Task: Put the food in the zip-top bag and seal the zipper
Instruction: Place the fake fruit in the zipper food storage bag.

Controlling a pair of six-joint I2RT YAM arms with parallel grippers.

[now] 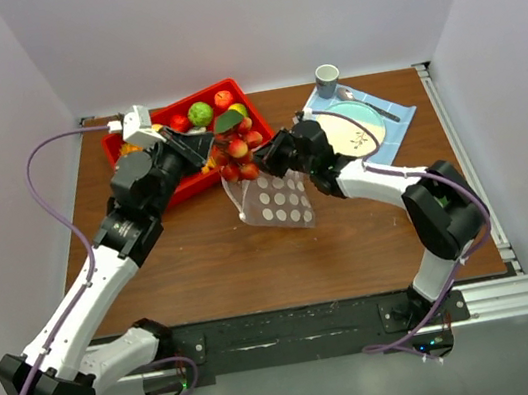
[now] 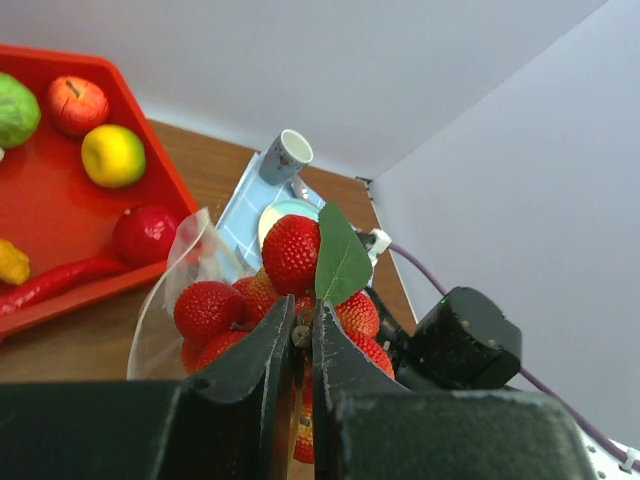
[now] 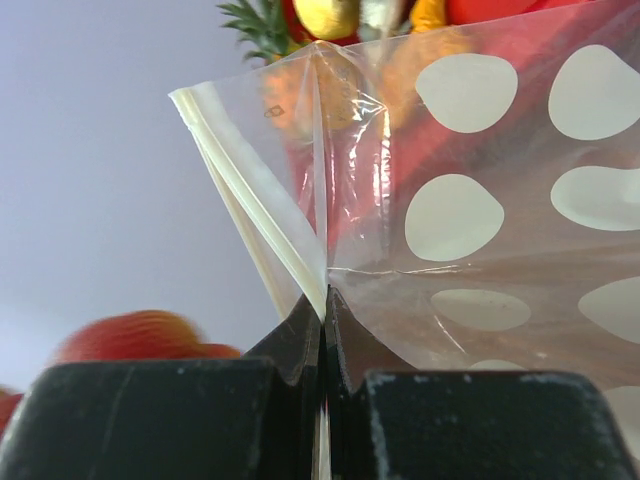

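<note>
A bunch of red strawberries (image 1: 239, 151) with a green leaf (image 2: 342, 255) hangs over the mouth of the zip-top bag (image 1: 277, 201). My left gripper (image 2: 300, 335) is shut on the bunch's brown stem; in the top view this left gripper (image 1: 217, 152) sits just left of the fruit. The clear pouch with white dots (image 3: 470, 215) is held up off the table. My right gripper (image 3: 323, 300) is shut on its top edge at the zipper (image 3: 255, 190), and the mouth gapes beside it. More food lies in the red tray (image 1: 173, 187): a red apple (image 2: 78, 103), a yellow fruit (image 2: 113, 155), a green one (image 1: 200, 114).
Right of the bag lie a blue napkin (image 1: 404, 123) with a plate (image 1: 339, 129), a spoon and a small cup (image 1: 327, 77). White walls enclose the brown table on three sides. A red chili (image 2: 50, 285) lies in the tray.
</note>
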